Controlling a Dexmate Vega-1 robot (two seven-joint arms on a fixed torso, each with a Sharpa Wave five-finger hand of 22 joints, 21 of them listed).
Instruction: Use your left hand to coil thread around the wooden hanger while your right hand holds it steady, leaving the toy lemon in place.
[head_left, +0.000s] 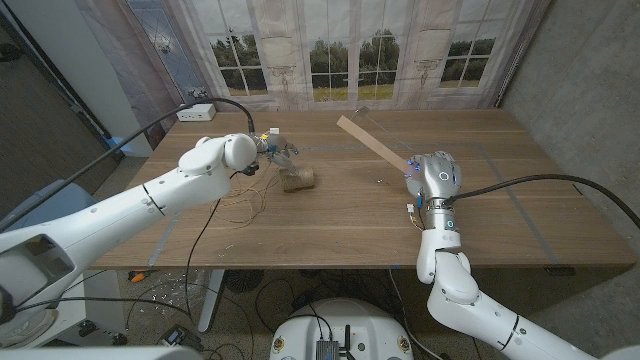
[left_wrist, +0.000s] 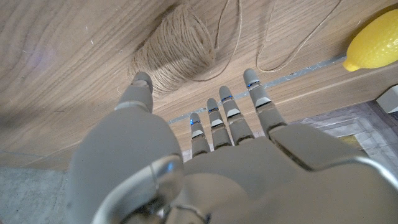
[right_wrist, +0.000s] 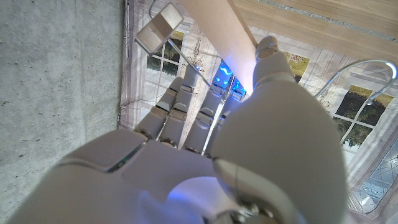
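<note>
right hand (head_left: 432, 180) grips pale wooden hanger (head_left: 372, 143) | twine ball (head_left: 297, 181) tan

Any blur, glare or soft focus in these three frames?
Head view: evenly lit and sharp. Left wrist view: left hand soft up close, twine spool and toy lemon crisp. Right wrist view: right hand blurred, blue glow between its fingers.

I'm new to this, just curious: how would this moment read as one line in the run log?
left hand: open, over twine spool | right hand: grips wooden hanger | toy lemon: on table, untouched
</note>
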